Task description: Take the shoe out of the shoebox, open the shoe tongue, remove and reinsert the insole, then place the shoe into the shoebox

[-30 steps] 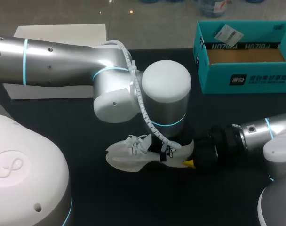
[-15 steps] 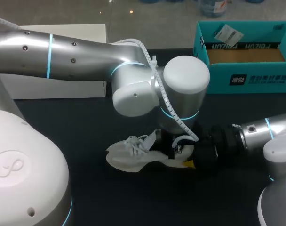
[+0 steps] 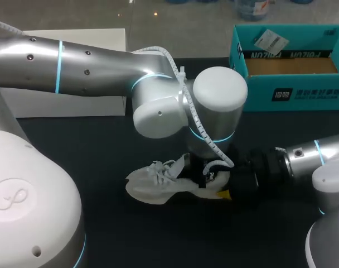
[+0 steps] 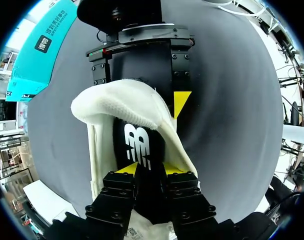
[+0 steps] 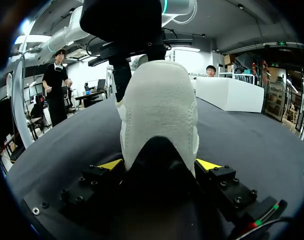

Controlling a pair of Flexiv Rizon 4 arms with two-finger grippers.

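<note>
White logo mark inside the shoe [image 4: 117, 107]; white print on the teal shoebox [image 3: 253, 92] side

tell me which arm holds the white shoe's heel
The right arm: its jaws clamp the heel of the white mesh shoe; the left arm pinches the black insole from above.

My left gripper [image 4: 151, 169] points down, pinching the insole [image 4: 138, 145]; my right gripper [image 5: 159, 164] lies level, clamped on the shoe [image 5: 159, 100] heel.

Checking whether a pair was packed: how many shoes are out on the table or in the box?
1: the white knit sneaker on the black table, heel held by the right gripper. The teal cardboard shoebox shows none, though its near wall hides part.
</note>
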